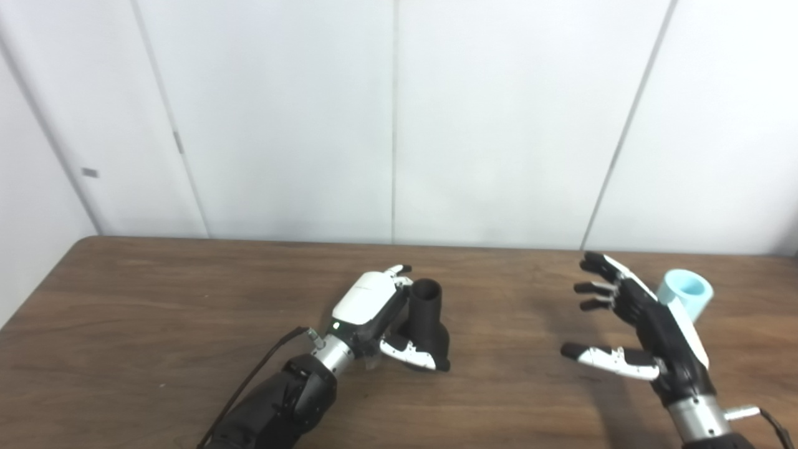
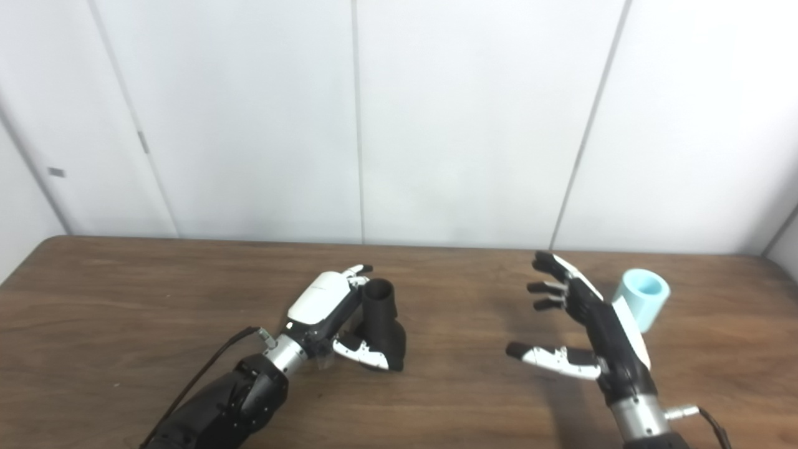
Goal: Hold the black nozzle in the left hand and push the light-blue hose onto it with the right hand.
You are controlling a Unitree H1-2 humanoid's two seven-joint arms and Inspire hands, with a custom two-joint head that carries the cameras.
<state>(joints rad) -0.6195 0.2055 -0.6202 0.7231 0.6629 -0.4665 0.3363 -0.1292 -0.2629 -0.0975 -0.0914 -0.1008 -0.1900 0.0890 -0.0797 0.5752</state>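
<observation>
No brand, label or readable writing shows on any thing in either view.

The black nozzle (image 1: 427, 324) stands on the wooden counter (image 1: 156, 312), a little left of the frame centre. It looks like matte plastic: a round open tube at the top, and a wider, rounded body below that meets the counter. The left hand (image 1: 374, 318) is closed around it, grasping it from the left side. The white glossy back of the hand faces up, the thumb (image 1: 411, 357) crosses the lower front of the nozzle, and the fingertips appear behind the tube near its mouth.

The light-blue hose (image 1: 689, 292) is a short smooth cylinder with an open round end. It stands upright at the right of the frame, with the opening facing up. The right hand (image 1: 636, 324) is just beside it on the left, and its white edge covers part of the hose; whether they touch I cannot tell. This hand is released: the black fingers are spread and point to the left, the thumb is held out lower, and it holds nothing.

The counter has a brown wood grain with a dark rounded far edge against the white panel wall (image 1: 399, 125). Bare wood lies between the two hands and across the left part of the frame.
</observation>
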